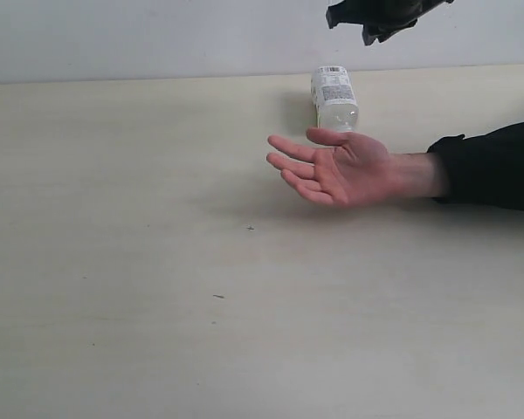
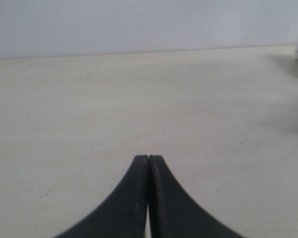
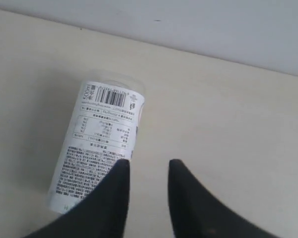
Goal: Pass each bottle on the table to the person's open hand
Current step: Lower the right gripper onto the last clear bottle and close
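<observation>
Bottle (image 1: 334,98) (label up) lies on the bench (image 1: 113,262) just beyond the person's open palm (image 1: 345,170), below the robot's right hand (image 3: 146,166), fingers apart and empty.

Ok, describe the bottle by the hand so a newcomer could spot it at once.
On the wide pale beige table, find the person's open hand, palm up. Just behind its thumb, toward the wall, a small clear plastic bottle lies on its side. Its white label with barcode and dense black print sets it apart; no other bottle shows in the exterior view.
</observation>
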`<state>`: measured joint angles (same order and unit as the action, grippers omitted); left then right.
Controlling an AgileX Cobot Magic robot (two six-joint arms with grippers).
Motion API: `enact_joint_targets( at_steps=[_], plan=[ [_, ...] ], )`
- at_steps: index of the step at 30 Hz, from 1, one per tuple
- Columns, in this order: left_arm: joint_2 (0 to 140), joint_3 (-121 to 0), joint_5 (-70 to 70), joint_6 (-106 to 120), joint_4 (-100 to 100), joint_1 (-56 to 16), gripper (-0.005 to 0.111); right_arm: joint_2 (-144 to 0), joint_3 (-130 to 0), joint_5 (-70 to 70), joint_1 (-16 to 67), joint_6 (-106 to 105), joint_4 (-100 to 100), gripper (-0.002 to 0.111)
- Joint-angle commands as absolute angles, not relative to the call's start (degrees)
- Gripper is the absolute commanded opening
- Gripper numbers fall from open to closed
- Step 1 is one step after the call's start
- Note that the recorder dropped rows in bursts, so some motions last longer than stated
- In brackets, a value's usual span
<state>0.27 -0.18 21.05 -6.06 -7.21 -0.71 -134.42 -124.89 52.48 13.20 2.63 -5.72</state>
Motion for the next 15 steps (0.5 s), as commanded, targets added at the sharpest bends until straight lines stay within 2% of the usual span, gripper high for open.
enact_joint_targets(
  at_steps=[1,3,5,15],
  plan=[
    [0.0,0.0,20.7,-6.2,-7.2,-0.6,0.002,-136.7,-125.7,50.2,13.2,-1.5,-2.9,0.059],
    [0.0,0.0,20.7,-6.2,-7.2,-0.6,0.002,-137.0,-125.5,49.1,13.6,0.0,-2.4,0.074],
    [0.0,0.0,20.7,-6.2,-7.2,-0.6,0.002,-137.3,-125.5,48.2,14.0,0.6,-1.5,0.081],
    [0.0,0.0,20.7,-6.4,-7.2,-0.6,0.002,-141.6,-125.5,44.7,14.3,0.6,1.6,0.091]
  ],
)
